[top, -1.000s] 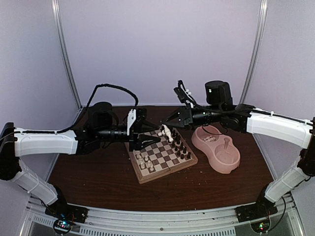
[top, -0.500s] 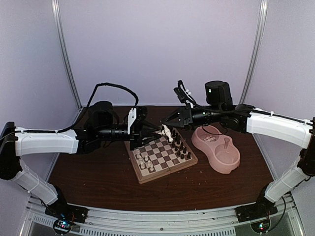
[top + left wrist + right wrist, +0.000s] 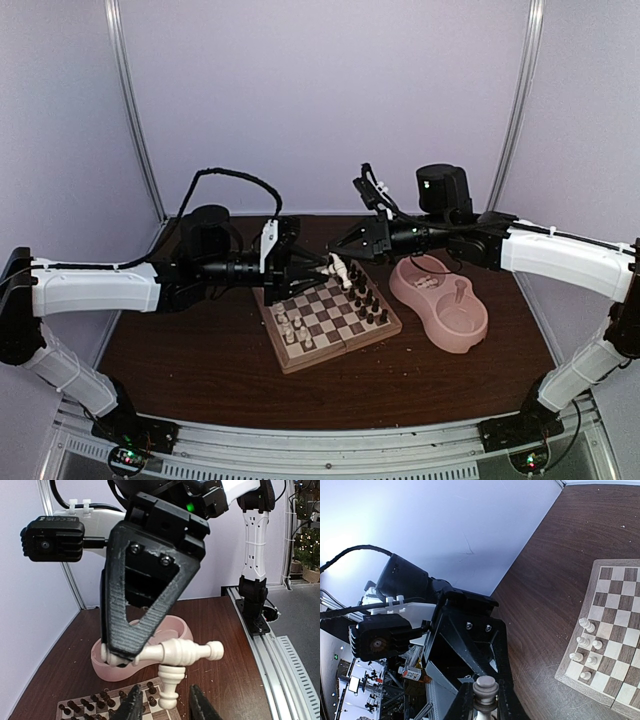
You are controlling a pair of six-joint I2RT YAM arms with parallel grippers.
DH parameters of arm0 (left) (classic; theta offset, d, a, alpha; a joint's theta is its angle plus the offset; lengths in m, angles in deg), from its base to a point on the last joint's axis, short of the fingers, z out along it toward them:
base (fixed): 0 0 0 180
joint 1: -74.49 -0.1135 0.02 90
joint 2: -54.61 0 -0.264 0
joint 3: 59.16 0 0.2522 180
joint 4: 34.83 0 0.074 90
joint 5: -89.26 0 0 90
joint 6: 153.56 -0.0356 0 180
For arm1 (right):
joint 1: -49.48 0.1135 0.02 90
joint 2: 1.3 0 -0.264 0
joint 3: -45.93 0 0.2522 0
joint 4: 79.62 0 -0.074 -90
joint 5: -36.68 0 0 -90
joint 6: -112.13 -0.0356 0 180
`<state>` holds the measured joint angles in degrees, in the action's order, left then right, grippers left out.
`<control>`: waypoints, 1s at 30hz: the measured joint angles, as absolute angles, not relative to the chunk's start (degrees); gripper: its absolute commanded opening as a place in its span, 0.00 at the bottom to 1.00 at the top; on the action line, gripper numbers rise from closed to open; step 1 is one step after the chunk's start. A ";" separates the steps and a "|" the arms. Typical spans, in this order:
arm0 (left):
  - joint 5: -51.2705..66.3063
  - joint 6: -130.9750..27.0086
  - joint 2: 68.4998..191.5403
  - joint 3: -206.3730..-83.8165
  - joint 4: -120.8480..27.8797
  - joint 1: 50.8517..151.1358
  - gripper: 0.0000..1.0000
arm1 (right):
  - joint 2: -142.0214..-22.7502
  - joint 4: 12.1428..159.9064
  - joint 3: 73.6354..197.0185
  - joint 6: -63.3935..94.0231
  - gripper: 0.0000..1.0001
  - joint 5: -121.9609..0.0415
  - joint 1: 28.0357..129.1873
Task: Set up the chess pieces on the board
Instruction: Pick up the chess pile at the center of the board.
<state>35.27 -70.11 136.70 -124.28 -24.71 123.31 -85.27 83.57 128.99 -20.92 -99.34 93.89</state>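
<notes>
My right gripper (image 3: 345,258) is shut on a cream-white chess piece (image 3: 182,652) and holds it level in the air above the board's far edge. A second cream piece (image 3: 170,685) hangs beneath it, touching it. My left gripper (image 3: 322,266) is open, with its fingertips (image 3: 131,707) on either side of the hanging piece and a gap on each side. The wooden board (image 3: 300,362) lies mid-table. Several cream pieces (image 3: 295,328) stand at its near-left edge, and they also show in the right wrist view (image 3: 585,645). My right gripper's fingers (image 3: 462,705) show there closed around the piece's end (image 3: 485,687).
Dark brown pieces (image 3: 368,305) stand along the board's right side. A pink double bowl (image 3: 445,305) sits right of the board with several pieces in it. The two arms meet nose to nose over the board's far corner.
My left gripper has stayed in place, reaching the pieces at my right gripper. The right arm has not moved.
</notes>
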 measured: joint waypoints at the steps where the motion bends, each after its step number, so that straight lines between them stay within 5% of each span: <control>1: 35.29 -70.11 136.74 -124.28 -24.75 123.31 0.32 | -85.27 83.57 128.99 -20.92 0.15 -99.34 93.89; 13: 35.44 -70.11 137.07 -124.34 -25.10 123.31 0.24 | -85.27 84.10 129.73 -21.18 0.15 -99.36 93.93; 19: 35.51 -70.13 137.11 -124.37 -25.19 123.31 0.31 | -85.27 84.29 129.73 -21.18 0.15 -99.36 94.04; 23: 35.51 -70.09 137.11 -124.39 -25.39 123.31 0.22 | -85.27 84.29 129.73 -21.18 0.15 -99.36 94.04; 30: 35.48 -70.11 137.11 -124.39 -25.74 123.31 0.20 | -85.27 84.29 129.73 -21.18 0.15 -99.34 94.04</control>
